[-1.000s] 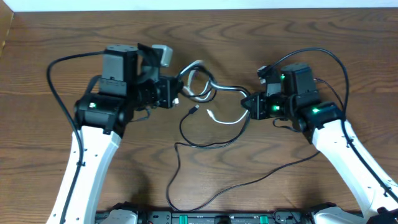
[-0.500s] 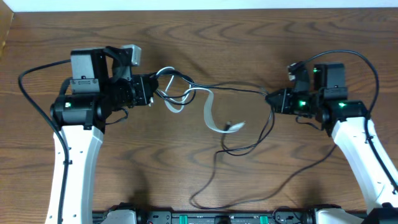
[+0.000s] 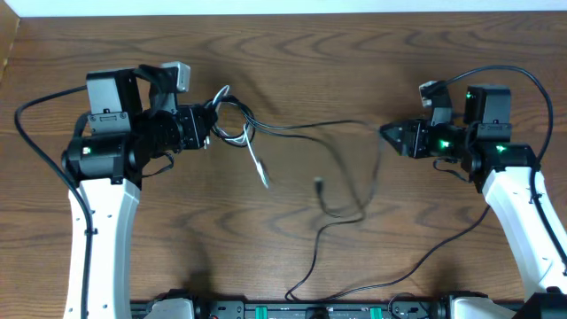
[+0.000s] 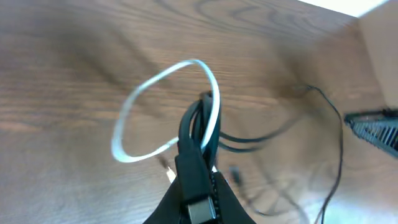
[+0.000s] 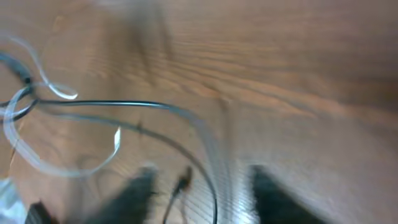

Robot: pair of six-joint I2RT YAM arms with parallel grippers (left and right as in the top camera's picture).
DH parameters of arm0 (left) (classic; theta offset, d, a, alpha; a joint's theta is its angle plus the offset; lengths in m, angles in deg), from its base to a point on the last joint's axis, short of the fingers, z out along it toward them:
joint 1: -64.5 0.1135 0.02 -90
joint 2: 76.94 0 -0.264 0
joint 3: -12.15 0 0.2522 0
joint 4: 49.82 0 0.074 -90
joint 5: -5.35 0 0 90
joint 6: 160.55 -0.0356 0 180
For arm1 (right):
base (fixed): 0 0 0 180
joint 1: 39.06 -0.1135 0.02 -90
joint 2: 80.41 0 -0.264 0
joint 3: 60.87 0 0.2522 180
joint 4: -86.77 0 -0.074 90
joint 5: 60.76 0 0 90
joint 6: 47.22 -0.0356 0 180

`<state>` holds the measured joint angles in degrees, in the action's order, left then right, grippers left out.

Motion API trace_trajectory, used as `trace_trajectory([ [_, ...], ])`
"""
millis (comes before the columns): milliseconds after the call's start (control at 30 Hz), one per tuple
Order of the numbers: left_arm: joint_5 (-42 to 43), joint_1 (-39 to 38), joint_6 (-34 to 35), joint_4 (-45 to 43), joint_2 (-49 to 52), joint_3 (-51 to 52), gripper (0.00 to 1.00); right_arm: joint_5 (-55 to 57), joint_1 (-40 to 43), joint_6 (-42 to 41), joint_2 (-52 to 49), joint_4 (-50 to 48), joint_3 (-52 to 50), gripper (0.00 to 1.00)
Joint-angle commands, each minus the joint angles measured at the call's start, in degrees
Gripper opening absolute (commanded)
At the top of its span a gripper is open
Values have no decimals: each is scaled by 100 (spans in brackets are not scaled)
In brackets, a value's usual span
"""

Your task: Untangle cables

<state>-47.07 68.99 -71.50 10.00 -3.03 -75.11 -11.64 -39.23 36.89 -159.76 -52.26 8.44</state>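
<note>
Right gripper (image 3: 387,135) letting go; black cable (image 3: 341,208) dropping slack mid-table.
Left gripper (image 3: 205,127) is pinching the 2 cables together at left; right jaws are spreading, empty; white cable (image 3: 257,164) is dangling there, partly freed.

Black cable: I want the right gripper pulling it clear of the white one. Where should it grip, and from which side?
Probably the black cable's straight stretch leading away from the left gripper: two strands, clear of the white cable. The right gripper could come from its own side, jaws across the strands.
</note>
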Motion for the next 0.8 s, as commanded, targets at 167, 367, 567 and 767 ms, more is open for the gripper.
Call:
trace_trajectory([
  [167,1915,-114,-1401,-22,-31,-66,8,-2020,-219,1239,-4,-398,15,90],
  [367,2330,-841,-1751,-2,-31,-66,8,-2017,-798,1239,-4,-761,15,91],
  [567,2330,-1499,-2004,-4,-31,-66,8,-2013,-1311,1237,-7,-1268,15,90],
  [767,2330,-2083,-2004,-7,-31,-66,8,-2013,-1567,1239,-4,-1443,15,82],
])
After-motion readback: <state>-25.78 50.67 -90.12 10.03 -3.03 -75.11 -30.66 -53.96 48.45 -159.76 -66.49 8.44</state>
